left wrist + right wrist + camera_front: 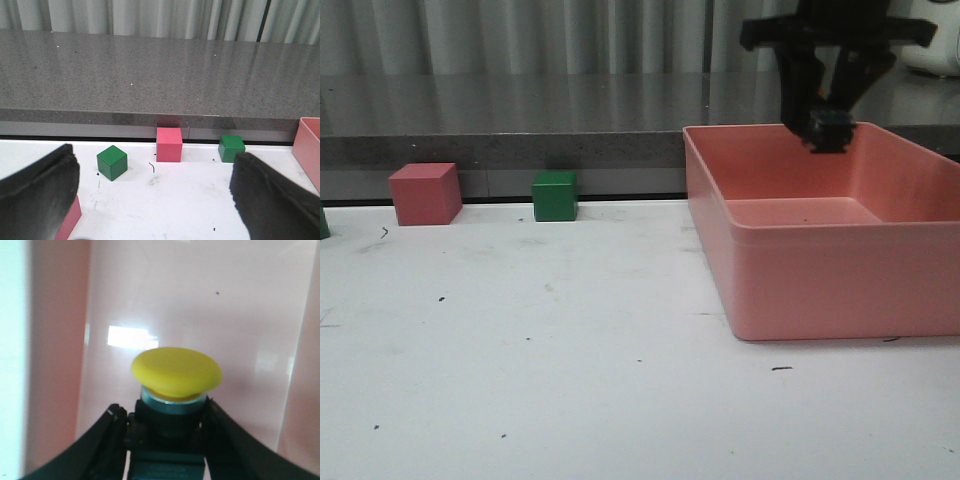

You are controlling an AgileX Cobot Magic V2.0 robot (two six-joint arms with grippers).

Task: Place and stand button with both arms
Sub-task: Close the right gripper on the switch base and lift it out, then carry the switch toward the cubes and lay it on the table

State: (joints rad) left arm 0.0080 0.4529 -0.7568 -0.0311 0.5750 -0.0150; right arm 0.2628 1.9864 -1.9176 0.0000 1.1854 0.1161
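The button (176, 371) fills the right wrist view, with its yellow mushroom cap, pale collar and black body. My right gripper (164, 412) is shut on that black body, one finger on each side. In the front view the right gripper (825, 118) hangs over the back of the pink bin (820, 280). Only the button's dark body (833, 136) shows there, across the line of the back rim. My left gripper (155, 170) is open above the white table with nothing between its fingers. It is out of the front view.
A red cube (424, 193) and a green cube (555, 195) stand along the table's back edge under a grey stone ledge (520, 110). The left wrist view shows a red cube (169, 144), two green cubes (112, 162) (231, 148) and another red cube (70, 220) by the left finger.
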